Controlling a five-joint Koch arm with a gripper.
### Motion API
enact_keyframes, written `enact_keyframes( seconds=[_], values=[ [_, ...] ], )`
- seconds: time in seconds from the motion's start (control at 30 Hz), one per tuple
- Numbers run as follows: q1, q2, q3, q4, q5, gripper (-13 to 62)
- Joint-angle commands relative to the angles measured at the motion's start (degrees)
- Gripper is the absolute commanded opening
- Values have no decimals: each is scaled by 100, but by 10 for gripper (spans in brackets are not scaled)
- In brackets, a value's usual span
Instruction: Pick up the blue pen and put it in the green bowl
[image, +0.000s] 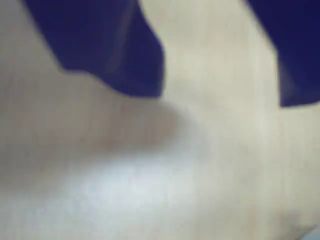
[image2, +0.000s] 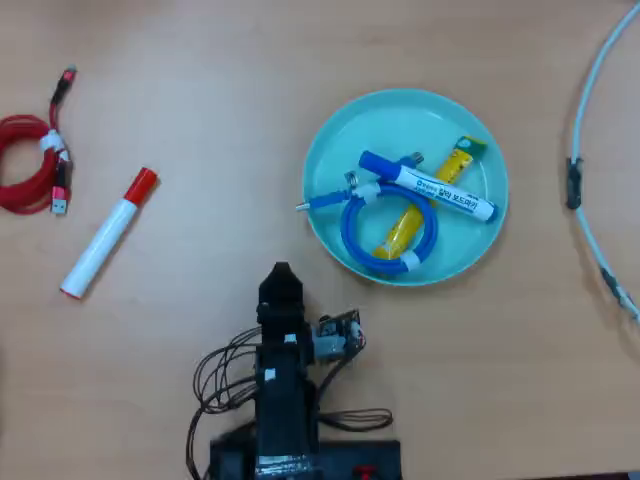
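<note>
The blue pen (image2: 430, 188), white barrel with a blue cap, lies across the inside of the green bowl (image2: 390, 120) in the overhead view, resting on other items there. My gripper (image2: 281, 278) sits below and left of the bowl, apart from it, over bare table. In the blurred wrist view the gripper (image: 222, 100) shows two dark blue fingers (image: 125, 55) spread apart, with only table surface between them. It holds nothing.
A coiled blue cable (image2: 350, 235) and a yellow tube (image2: 455, 165) share the bowl. A red-capped white marker (image2: 108, 233) and a coiled red cable (image2: 30, 165) lie at the left. A pale cable (image2: 585, 190) curves along the right edge.
</note>
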Motion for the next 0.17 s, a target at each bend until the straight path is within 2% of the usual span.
enact_keyframes(
  seconds=[0.0,0.13],
  values=[
    [-26,545,562,352,70,223],
    [-26,545,562,352,70,223]
  ],
)
